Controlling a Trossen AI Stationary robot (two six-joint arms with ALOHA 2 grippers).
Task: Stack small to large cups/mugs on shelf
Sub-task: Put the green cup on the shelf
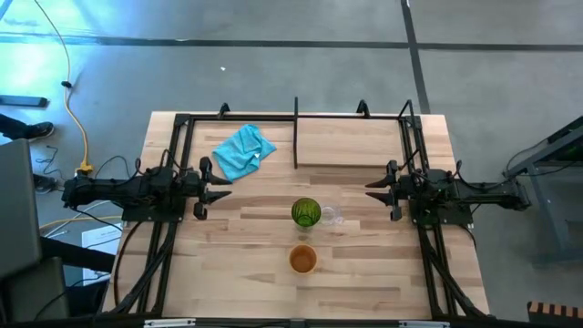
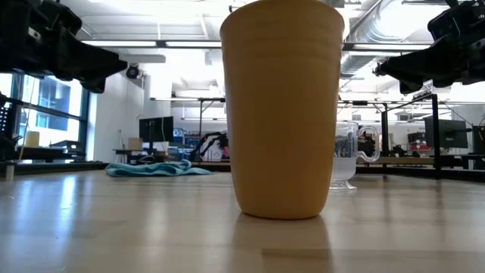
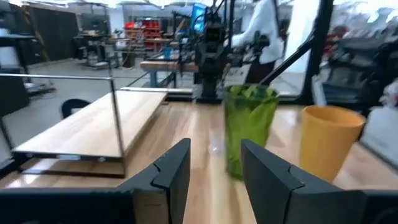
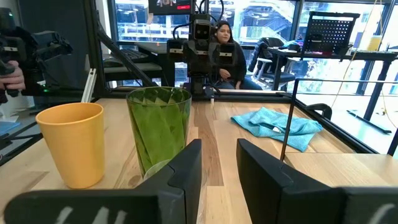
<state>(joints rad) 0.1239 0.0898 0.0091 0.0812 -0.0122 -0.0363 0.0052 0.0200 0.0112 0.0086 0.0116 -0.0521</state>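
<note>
**Three cups on the table, both grippers empty**

While both arms hang above the table, the three cups stand between them near the middle. The green tumbler (image 1: pixel 306 213) is upright, and the small clear glass (image 1: pixel 329 217) stands just beside it on its right. The orange cup (image 1: pixel 303 260) stands apart from them, nearer to the front edge of the table (image 1: pixel 383 282). The shelf (image 1: pixel 351 141) lies at the far side, to the right of its black upright divider (image 1: pixel 296 132), and holds no cup. A blue cloth (image 1: pixel 243 150) lies to the left of the divider. The left gripper (image 1: pixel 211 187) is at the left of the cups, fingers parted and holding nothing. The right gripper (image 1: pixel 383 189) is at the right, fingers also parted and empty. In the right wrist view a person (image 4: pixel 225 53) sits behind the table.
</note>
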